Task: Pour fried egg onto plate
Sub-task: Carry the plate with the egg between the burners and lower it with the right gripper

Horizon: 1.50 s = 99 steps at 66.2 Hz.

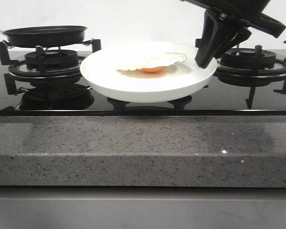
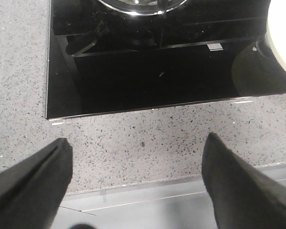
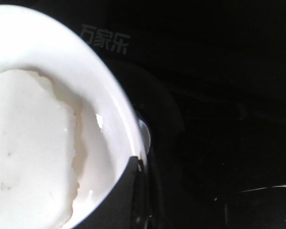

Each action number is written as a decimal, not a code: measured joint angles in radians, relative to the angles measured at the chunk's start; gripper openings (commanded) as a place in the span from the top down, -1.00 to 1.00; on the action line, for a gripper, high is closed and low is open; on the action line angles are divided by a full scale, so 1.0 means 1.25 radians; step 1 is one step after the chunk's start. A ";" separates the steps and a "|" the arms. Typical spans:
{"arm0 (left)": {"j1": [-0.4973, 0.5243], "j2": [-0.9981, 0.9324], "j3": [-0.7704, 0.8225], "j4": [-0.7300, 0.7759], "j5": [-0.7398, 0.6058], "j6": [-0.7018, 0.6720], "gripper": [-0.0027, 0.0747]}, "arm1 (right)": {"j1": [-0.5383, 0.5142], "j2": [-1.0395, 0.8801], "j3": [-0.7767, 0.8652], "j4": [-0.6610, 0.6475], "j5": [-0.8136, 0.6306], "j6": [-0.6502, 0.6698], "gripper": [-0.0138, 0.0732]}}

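Above the front of the glossy black hob hangs the white plate point(image 1: 148, 81), and the fried egg point(image 1: 152, 62) lies in it, orange yolk peeking from under the pale white. At the plate's right rim the right gripper point(image 1: 207, 57) hangs, one finger point(image 3: 117, 200) over the edge; it holds the plate. Over the speckled counter point(image 2: 148, 138) the left gripper point(image 2: 136, 186) holds nothing, fingers spread. A black frying pan point(image 1: 45, 34) rests on the left burner point(image 1: 50, 62).

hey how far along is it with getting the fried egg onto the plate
Done, by the look of it: the fried egg lies on the plate, yolk underneath, and the black pan sits back on the far left burner. The right gripper is at the plate's rim; the left gripper is open over the counter. The plate remains to be set down and let go.
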 measured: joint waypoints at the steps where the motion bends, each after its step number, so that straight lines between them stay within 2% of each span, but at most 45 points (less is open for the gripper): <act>1: 0.000 0.000 0.000 0.000 0.000 0.000 -0.50 | 0.000 0.000 0.000 0.000 0.000 0.000 0.94; 28: 0.000 0.000 0.000 0.000 -0.003 -0.001 -0.50 | 0.000 0.000 -0.015 0.000 0.019 0.000 0.94; 46: 0.000 0.000 0.000 0.000 -0.003 -0.001 -0.50 | -0.018 0.030 -0.169 0.003 0.047 0.017 0.93; 71: 0.000 0.000 0.000 0.002 -0.003 -0.001 -0.50 | -0.058 0.222 -0.426 0.004 0.100 0.096 0.93; 99: 0.000 0.000 0.000 0.003 -0.003 -0.001 -0.50 | -0.074 0.341 -0.467 0.006 0.136 0.147 0.93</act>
